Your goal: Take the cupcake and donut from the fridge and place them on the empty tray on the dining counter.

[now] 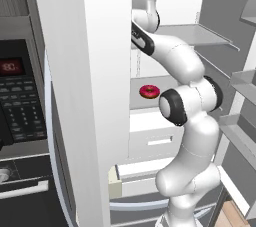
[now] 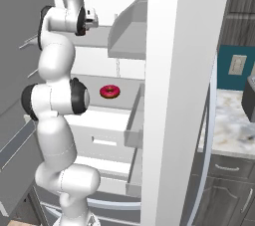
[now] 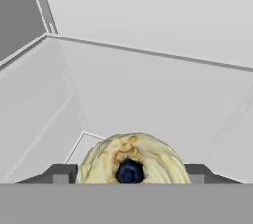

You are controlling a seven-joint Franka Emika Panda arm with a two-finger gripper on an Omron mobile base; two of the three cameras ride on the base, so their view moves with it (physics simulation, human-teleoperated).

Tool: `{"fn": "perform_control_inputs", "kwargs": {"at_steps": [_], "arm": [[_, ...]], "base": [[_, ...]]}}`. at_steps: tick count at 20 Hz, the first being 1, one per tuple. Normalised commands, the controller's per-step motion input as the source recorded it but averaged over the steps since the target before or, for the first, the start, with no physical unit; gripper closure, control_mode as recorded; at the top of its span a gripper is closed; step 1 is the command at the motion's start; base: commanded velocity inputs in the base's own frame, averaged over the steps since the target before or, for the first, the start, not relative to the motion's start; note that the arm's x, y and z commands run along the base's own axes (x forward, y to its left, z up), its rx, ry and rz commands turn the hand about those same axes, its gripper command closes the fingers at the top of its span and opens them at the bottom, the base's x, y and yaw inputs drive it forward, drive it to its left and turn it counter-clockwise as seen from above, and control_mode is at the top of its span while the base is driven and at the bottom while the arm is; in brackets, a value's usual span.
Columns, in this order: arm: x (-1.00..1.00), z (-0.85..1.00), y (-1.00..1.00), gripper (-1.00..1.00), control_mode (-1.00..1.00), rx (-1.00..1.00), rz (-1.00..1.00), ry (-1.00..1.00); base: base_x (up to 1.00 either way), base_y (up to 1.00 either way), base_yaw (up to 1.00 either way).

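The fridge (image 1: 90,96) stands open, its white door edge (image 2: 184,95) close beside my arm. Inside, the red-pink glazed donut (image 1: 149,91) lies on a grey shelf above the drawers (image 2: 109,91). My hand reaches onto a higher shelf. In the hand view the cupcake (image 3: 131,159), with its tan swirled top and dark centre, sits right between my fingertips. My gripper (image 3: 129,174) has one finger (image 3: 62,173) at each side of it, hard against its edges; whether they press on it I cannot tell. The tray and the dining counter are out of view.
A black wall oven with a keypad (image 1: 20,96) stands left of the fridge door. Grey door bins (image 1: 240,86) jut out on the right. White drawers (image 2: 104,140) sit below the donut's shelf. A marble-topped counter (image 2: 229,120) lies beyond the right door.
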Motion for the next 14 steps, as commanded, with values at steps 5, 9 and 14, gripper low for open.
{"fn": "perform_control_inputs", "kwargs": {"at_steps": [5, 9, 14], "arm": [[-0.4, 0.01, 0.0, 1.0, -1.0, 0.0, 0.0, -0.29], [-0.3, 0.0, 0.0, 1.0, -1.0, 0.06, 0.0, -0.2], [-0.76, 0.32, -0.12, 1.0, -1.0, 0.22, -0.03, -0.08]], "base": [[0.0, 0.0, 0.0], [0.0, 0.0, 0.0], [0.0, 0.0, 0.0]]}}
